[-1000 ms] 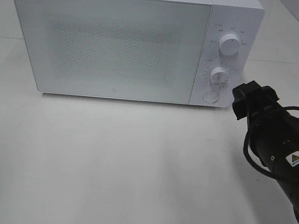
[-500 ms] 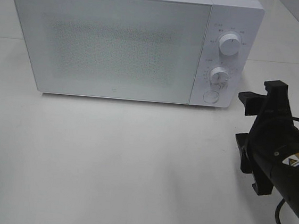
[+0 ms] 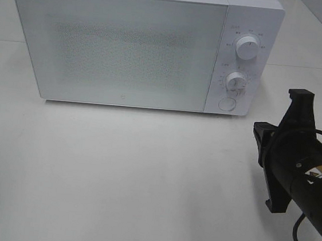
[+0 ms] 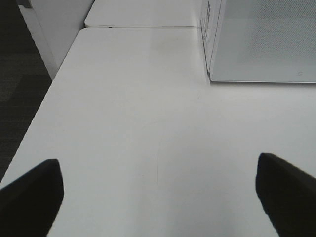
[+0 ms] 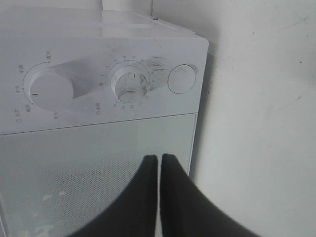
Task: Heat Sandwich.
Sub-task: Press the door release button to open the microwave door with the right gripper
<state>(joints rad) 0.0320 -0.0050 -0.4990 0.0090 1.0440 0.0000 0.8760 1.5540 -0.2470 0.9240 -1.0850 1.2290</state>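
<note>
- Since a second ago, the right gripper (image 3: 300, 96) has drawn back from the microwave (image 3: 128, 48). It was then just beside the round button (image 3: 226, 104). Now it hangs well apart from the control panel, lower and further right in the high view.
- The right gripper's two black fingers (image 5: 182, 207) are pressed together, with only a thin slit between them and nothing held. In the right wrist view they point toward the microwave's front, near where the door meets the panel.
- The white microwave stands at the back of a white surface (image 3: 115, 173) with its door shut. The door front is pale and speckled, and the inside cannot be seen through it.
- On the panel at the microwave's right side, an upper knob (image 3: 247, 48) sits above a lower knob (image 3: 235, 81), with the round button lowest.
- The left gripper (image 4: 159, 195) appears only in its own wrist view. It is spread wide, with its black fingertips (image 4: 29, 197) far apart over bare surface and one corner of the microwave beyond them.
- The sandwich appears in none of the views, so where it lies cannot be told.
</note>
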